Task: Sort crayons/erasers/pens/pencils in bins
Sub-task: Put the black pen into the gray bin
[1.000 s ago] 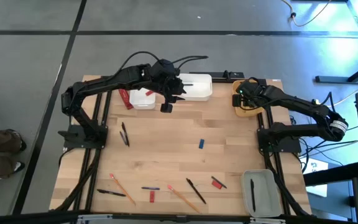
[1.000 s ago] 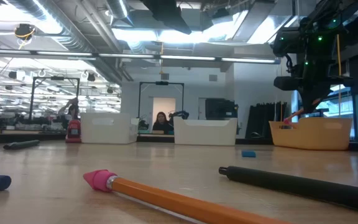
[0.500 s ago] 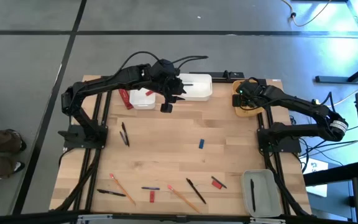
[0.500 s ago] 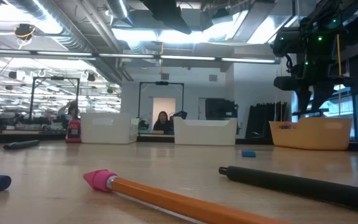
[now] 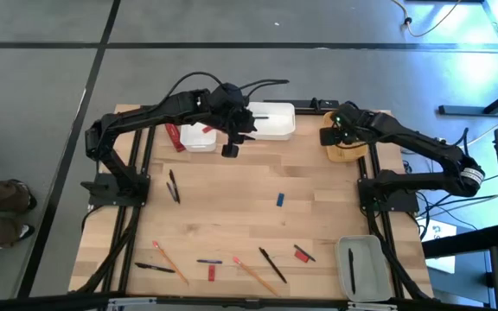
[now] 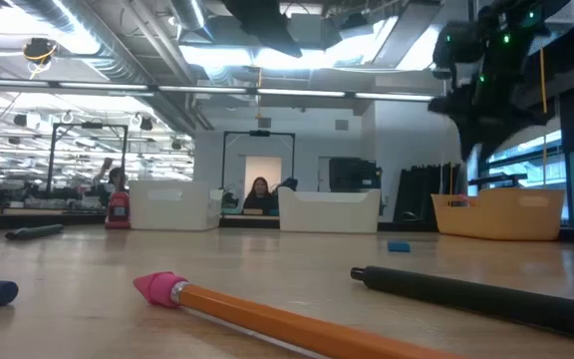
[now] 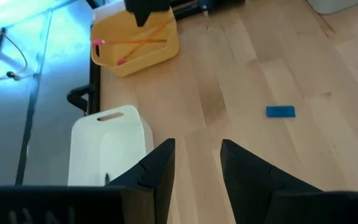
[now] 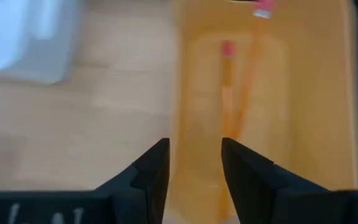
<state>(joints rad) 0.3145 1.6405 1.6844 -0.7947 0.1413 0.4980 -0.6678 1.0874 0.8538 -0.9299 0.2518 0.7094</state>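
My right gripper (image 8: 194,149) hangs open over the yellow-orange bin (image 5: 350,154), holding nothing. Two pencils (image 8: 229,93) lie inside that bin, pink ends toward its far wall. My left gripper (image 7: 197,149) is open too, hovering above bare table in front of the narrow white bin (image 5: 199,136) and the wider white bin (image 5: 271,121). Loose on the table lie pens (image 5: 173,186) (image 5: 272,264) and pencils (image 5: 169,262) (image 5: 253,274). The translucent grey bin (image 5: 363,266) at the near right holds one pen (image 5: 351,269).
A blue eraser (image 5: 280,199) lies mid-table and red erasers (image 5: 302,254) (image 5: 211,273) lie near the front edge. A red piece (image 5: 173,136) sits left of the narrow white bin. In the low view a pencil (image 6: 267,314) and a pen (image 6: 466,294) lie close to the camera.
My right gripper has let go of a pencil that hung slanting below it over the yellow-orange bin; the pencil has dropped out of sight into the bin. The gripper has then risen above the bin and turned a little.
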